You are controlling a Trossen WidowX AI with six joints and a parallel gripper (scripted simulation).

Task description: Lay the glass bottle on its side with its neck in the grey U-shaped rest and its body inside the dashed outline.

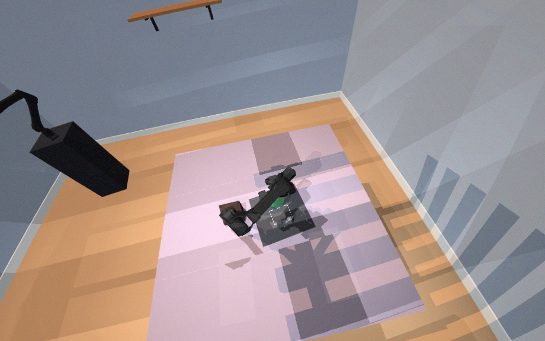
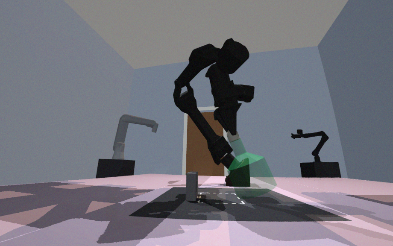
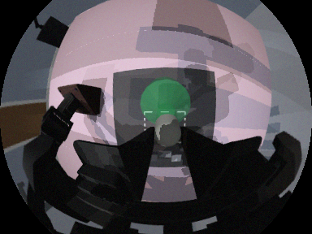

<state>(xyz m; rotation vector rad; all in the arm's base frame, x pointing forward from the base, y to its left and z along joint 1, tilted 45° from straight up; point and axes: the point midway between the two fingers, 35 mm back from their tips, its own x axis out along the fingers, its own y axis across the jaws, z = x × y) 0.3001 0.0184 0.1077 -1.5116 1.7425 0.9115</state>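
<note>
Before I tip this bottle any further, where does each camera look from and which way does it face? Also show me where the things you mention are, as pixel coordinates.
Top: high above, facing steeply down on the dark mat [image 1: 265, 237] [image 2: 162, 212] [image 3: 126, 85]; the arm [image 1: 267, 202] [image 2: 200, 121] [image 3: 57, 123] shows from above.
Exterior: low, near mat level, looking across it at the grey rest [image 2: 191, 186]; the arm shows from the side.
Wrist: on the arm, looking past the end effector [image 2: 233, 134] [image 3: 168, 132] towards the bottle [image 1: 277, 201] [image 2: 255, 174] [image 3: 166, 95]; both fingers and part of the arm show.
Top and wrist share a downward look at bottle and outline [image 1: 270, 216] [image 2: 221, 203] [image 3: 145, 122].

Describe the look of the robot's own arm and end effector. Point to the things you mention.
The arm [image 1: 270, 202] [image 2: 200, 121] is black, with slim links and bulky, faceted joint housings. The end effector [image 2: 233, 133] [image 3: 167, 130] is black too, its two fingers tapering from broad bases to narrow tips. No cable or sleeve is discernible.
</note>
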